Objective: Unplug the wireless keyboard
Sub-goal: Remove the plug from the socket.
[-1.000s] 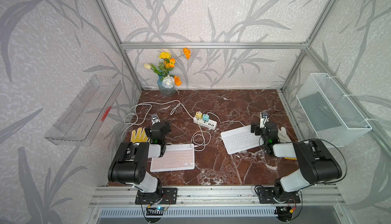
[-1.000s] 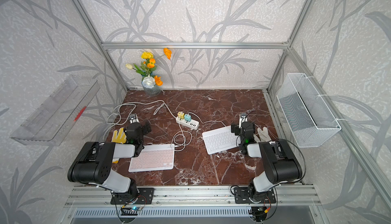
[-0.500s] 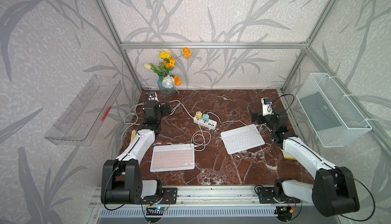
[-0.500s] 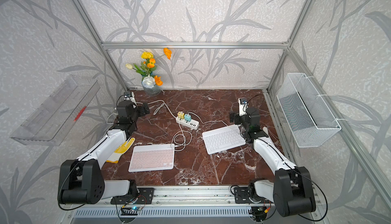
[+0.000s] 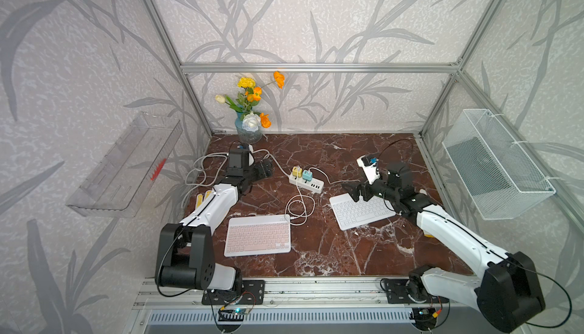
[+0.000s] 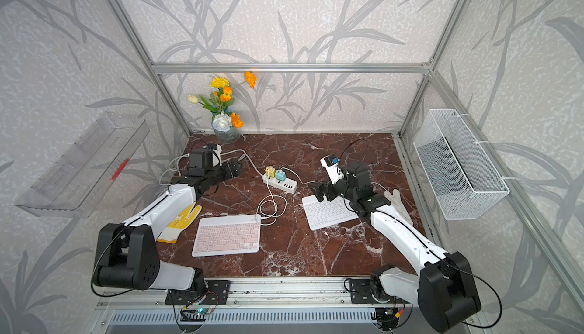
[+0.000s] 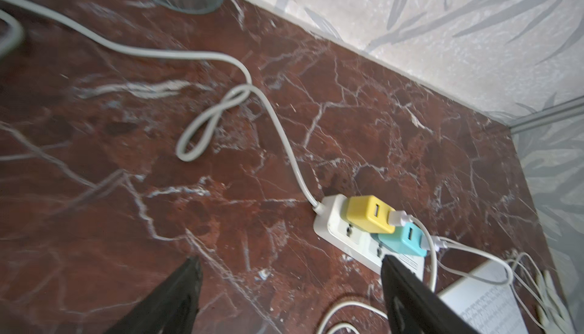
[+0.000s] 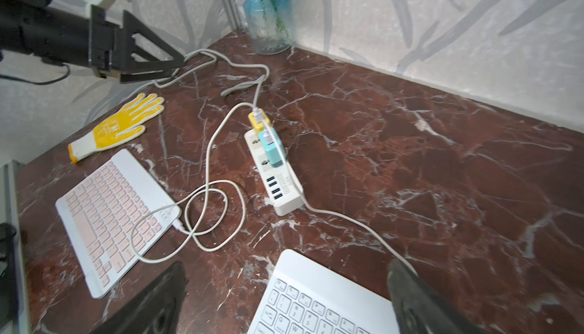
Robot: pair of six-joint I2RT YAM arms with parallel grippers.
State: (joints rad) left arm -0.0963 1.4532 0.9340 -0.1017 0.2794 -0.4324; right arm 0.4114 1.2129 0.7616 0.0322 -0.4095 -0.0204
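Both stretched forward, left gripper [image 5: 268, 169] gaping, right gripper [image 5: 350, 192] above white keyboard [image 5: 360, 214]

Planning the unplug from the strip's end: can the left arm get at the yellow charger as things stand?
Probably yes. The left gripper is open, angled toward the yellow charger on the strip, with only bare table between; the teal charger beside it leaves little room.

Pairs and singles, counted
Two keyboards: pink keyboard [image 5: 257, 236] nearer the left gripper [image 5: 267, 169], white keyboard [image 5: 361, 211] just by the right gripper [image 5: 351, 192]. Two chargers, yellow charger [image 5: 296, 171] and teal charger [image 5: 307, 175], on one power strip [image 5: 313, 185] between the grippers. Two gloves: yellow glove [image 6: 180, 218], white glove [image 6: 399, 204]. One vase [image 5: 248, 132], one clear shelf [image 5: 126, 165], one wire basket [image 5: 496, 165].
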